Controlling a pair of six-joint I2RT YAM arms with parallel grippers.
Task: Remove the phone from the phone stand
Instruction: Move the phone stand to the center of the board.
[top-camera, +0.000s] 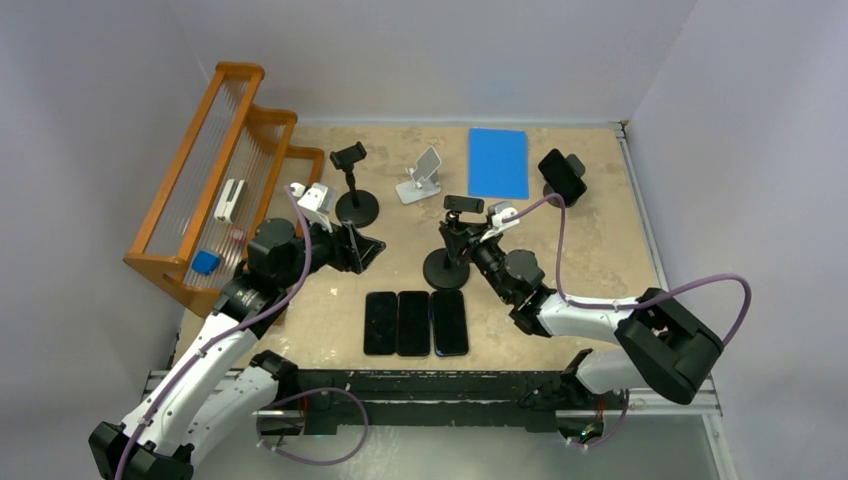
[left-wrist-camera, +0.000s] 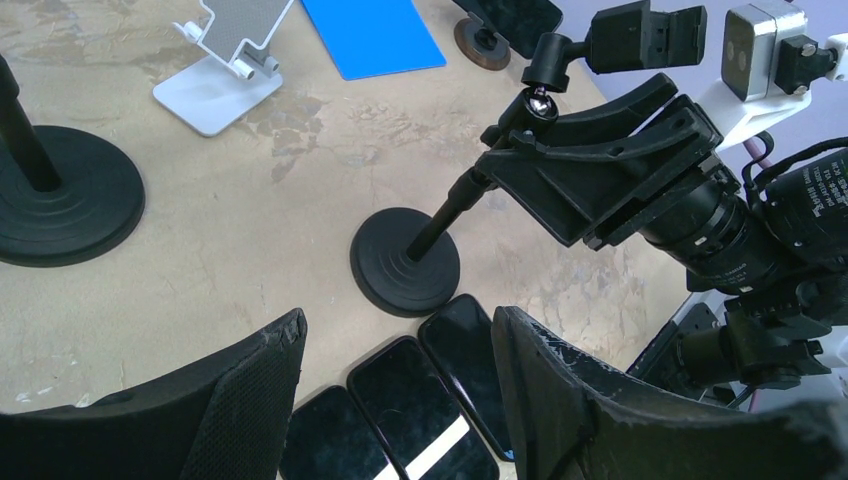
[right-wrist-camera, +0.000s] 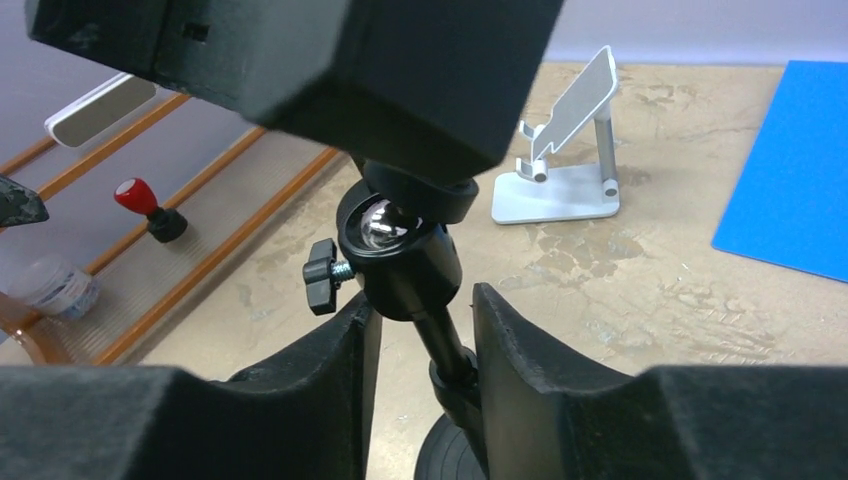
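A black phone (top-camera: 563, 175) sits clamped in a stand at the far right of the table; it also shows at the top edge of the left wrist view (left-wrist-camera: 505, 12). My right gripper (top-camera: 458, 235) is open, its fingers (right-wrist-camera: 520, 350) on either side of the stem of the empty black middle stand (right-wrist-camera: 400, 255), just under its ball joint. That stand's round base (left-wrist-camera: 405, 262) rests on the table. My left gripper (top-camera: 365, 250) is open and empty, hovering over the table behind three black phones (top-camera: 413, 322) that lie flat side by side (left-wrist-camera: 430, 410).
Another empty black clamp stand (top-camera: 355, 205) and a white folding stand (top-camera: 420, 180) stand at the back middle. A blue mat (top-camera: 498, 162) lies to the right of them. An orange wooden rack (top-camera: 215, 190) with small items fills the left side.
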